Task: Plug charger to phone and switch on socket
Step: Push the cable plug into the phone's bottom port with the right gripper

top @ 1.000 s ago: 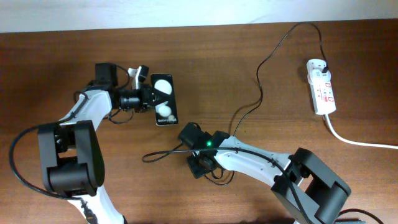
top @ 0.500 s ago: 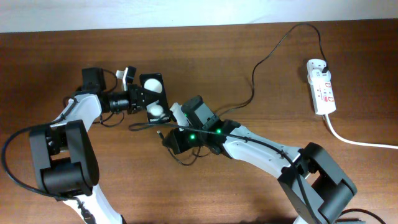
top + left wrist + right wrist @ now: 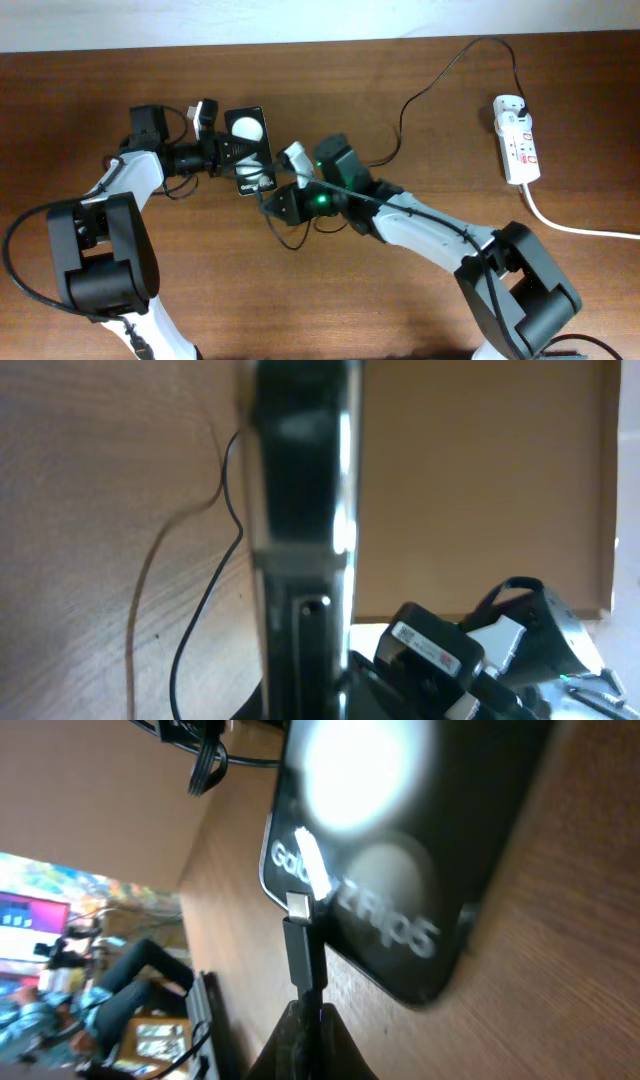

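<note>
We take this for a robotics lab or workroom rather than a home. Two black-and-white robot arms with loose cabling, the left arm (image 3: 100, 240) and the right arm (image 3: 430, 235), stand at a plain brown wooden table (image 3: 300, 320) set against a bare white wall (image 3: 300, 20). A white power strip (image 3: 517, 140) with a thick white cord (image 3: 570, 225) lies on the table, and in the right wrist view, past the table's edge, we make out a blurred room with what looks like a person (image 3: 110, 980) and a bright screen-like patch (image 3: 30, 910).
</note>
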Motion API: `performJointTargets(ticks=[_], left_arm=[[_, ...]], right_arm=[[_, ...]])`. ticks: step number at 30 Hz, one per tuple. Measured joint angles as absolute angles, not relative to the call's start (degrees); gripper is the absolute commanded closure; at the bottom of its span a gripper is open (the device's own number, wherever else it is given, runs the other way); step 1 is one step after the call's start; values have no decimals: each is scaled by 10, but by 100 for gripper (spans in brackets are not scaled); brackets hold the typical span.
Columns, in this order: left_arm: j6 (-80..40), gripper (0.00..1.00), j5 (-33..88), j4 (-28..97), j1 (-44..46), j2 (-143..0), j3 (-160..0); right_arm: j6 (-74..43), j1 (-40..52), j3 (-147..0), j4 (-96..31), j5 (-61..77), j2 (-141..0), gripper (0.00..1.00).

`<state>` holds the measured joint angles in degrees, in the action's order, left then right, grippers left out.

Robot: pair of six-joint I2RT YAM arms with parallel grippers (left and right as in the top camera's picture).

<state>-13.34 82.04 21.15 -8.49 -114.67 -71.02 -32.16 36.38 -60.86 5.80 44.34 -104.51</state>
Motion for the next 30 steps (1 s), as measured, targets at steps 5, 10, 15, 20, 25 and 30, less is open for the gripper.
performJointTargets(ticks=[5, 10, 15, 20, 25, 30], left_arm=[[-194, 100, 780, 212, -85, -1147, -710], [-202, 100, 775, 209, -85, -1147, -710], [-206, 100, 775, 190, -83, -1147, -710], [-206, 100, 775, 188, -83, -1147, -710], [-206, 100, 773, 186, -83, -1147, -710], [-206, 100, 771, 185, -83, -1147, -710]], right_arm=[[-327, 369, -602, 40, 447, -1045, 96], [-353, 370, -600, 52, 436, -1045, 96], [-370, 370, -600, 60, 428, -1045, 96], [-378, 370, -600, 59, 418, -1045, 96], [-391, 370, -600, 59, 413, -1045, 96], [-404, 370, -600, 57, 408, -1045, 96]])
